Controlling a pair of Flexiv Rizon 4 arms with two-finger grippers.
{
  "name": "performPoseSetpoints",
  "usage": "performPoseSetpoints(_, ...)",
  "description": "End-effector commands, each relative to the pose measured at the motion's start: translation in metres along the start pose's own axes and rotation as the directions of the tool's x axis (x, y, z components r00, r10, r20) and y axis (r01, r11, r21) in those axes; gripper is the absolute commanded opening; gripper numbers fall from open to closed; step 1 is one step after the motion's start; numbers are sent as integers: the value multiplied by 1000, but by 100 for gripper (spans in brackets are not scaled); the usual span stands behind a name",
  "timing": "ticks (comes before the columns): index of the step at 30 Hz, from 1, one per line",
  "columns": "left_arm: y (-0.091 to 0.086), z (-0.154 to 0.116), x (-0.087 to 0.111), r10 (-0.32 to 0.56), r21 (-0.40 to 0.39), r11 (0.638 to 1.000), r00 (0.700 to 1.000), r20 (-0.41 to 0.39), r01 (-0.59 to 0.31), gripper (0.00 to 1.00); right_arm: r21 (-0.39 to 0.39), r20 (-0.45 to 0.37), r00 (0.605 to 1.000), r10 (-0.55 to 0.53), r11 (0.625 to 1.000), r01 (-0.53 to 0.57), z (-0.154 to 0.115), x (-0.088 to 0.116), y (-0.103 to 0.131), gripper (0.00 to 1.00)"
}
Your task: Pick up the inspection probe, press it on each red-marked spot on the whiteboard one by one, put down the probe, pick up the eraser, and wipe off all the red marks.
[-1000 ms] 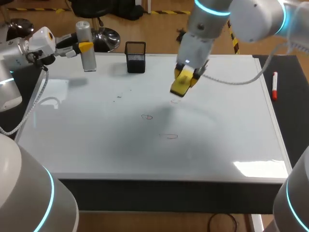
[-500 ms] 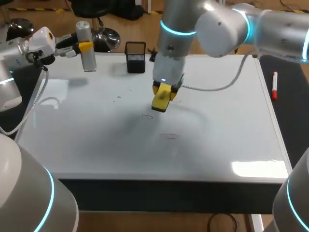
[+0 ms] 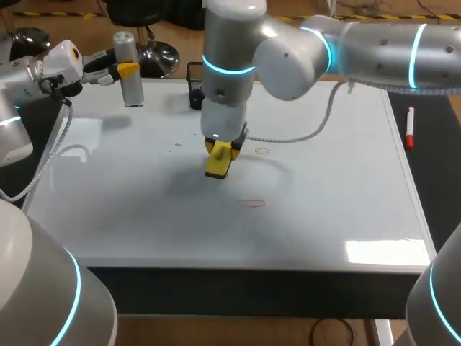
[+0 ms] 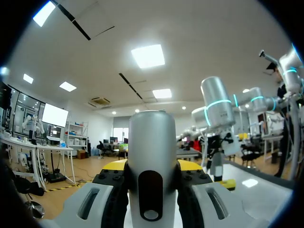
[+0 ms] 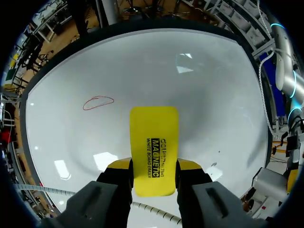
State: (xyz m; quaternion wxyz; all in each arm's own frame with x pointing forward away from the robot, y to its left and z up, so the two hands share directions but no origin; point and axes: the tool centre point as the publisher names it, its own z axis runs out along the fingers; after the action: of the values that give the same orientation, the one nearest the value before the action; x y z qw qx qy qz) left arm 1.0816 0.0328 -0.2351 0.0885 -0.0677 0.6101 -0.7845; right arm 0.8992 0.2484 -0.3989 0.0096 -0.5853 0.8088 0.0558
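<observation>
My right gripper (image 3: 219, 153) is shut on the yellow eraser (image 3: 217, 163), which is held low over the middle of the whiteboard (image 3: 324, 187). In the right wrist view the eraser (image 5: 154, 147) sticks out between the fingers of my right gripper (image 5: 154, 167), with one red mark (image 5: 98, 102) ahead and to its side. Two faint red marks (image 3: 251, 203) (image 3: 262, 151) show on the board to the eraser's right. My left gripper (image 3: 124, 71) stays at the far left corner, shut on the silver probe (image 3: 129, 68). The probe (image 4: 152, 161) stands upright between its fingers.
A black mesh pen holder (image 3: 194, 73) stands at the board's far edge, partly behind my right arm. A red marker (image 3: 410, 128) lies on the dark strip right of the board. Faint grey specks (image 3: 180, 144) mark the board left of the eraser.
My right arm has swept left and nearer across the board with the eraser. The red mark that lay left of centre no longer shows. The left arm has kept still.
</observation>
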Motion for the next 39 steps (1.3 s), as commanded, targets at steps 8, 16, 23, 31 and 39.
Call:
performPoseSetpoints(8,-1,0,1,1,0,1000,1000,1,-1,0,16,-46,999,-23,1000,23,23,-30,11,0)
performPoseSetpoints(16,-1,0,1,1,0,1000,1000,1,-1,0,-2,-48,998,-29,1000,29,27,-31,20,0)
performPoseSetpoints(23,-1,0,1,1,0,1000,1000,1,-1,0,-8,-61,998,-15,1000,15,38,-23,18,0)
performPoseSetpoints(31,-1,0,1,1,0,1000,1000,1,-1,0,-12,-73,997,-13,1000,12,52,-18,17,0)
performPoseSetpoints(39,-1,0,1,1,0,1000,1000,1,-1,0,-18,-95,995,7,1000,-9,61,-3,14,0)
